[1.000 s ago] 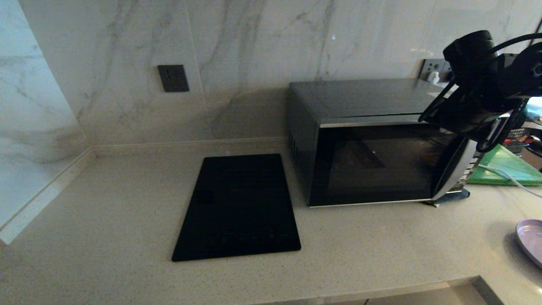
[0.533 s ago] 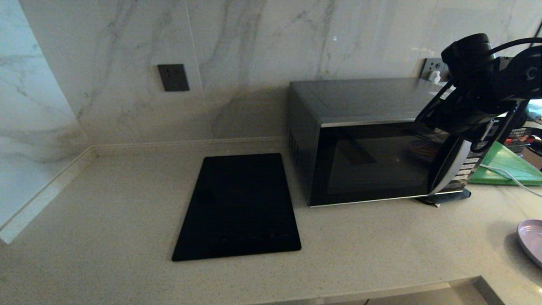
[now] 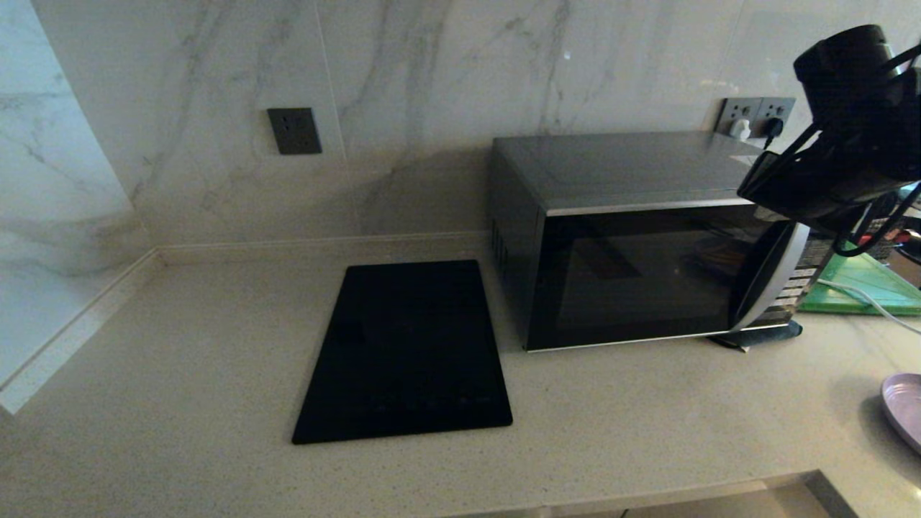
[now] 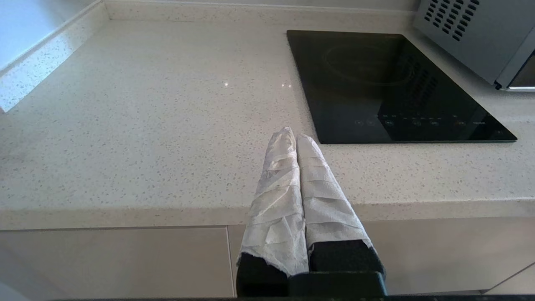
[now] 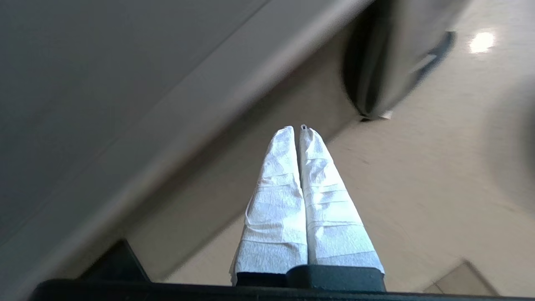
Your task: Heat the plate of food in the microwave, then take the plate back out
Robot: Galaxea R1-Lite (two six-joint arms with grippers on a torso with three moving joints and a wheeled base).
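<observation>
your countertop [image 3: 180, 345] fills the lower half of the head view, pale speckled stone running under marble wall tiles. the microwave [image 3: 633, 237] sits right of centre against the wall, dark glass door closed, its curved silver handle [image 3: 768, 277] on the right side of the door. left of it, at centre frame, the black cooktop [image 3: 406, 352] lies flat on the counter. a green board [image 3: 860, 284] shows at the right edge, behind the microwave's right side. the plate of food [image 3: 905, 406] is only a lilac sliver at the lower right edge, on the counter well apart from the microwave; you can't see any fries there.

your right arm is in the upper right corner, above the microwave's right end. the right gripper [image 5: 297, 129] has its white-wrapped fingers pressed together, holding nothing. your left gripper [image 4: 292, 134] hangs off the counter's front edge, near the cooktop, fingers together and empty too.
</observation>
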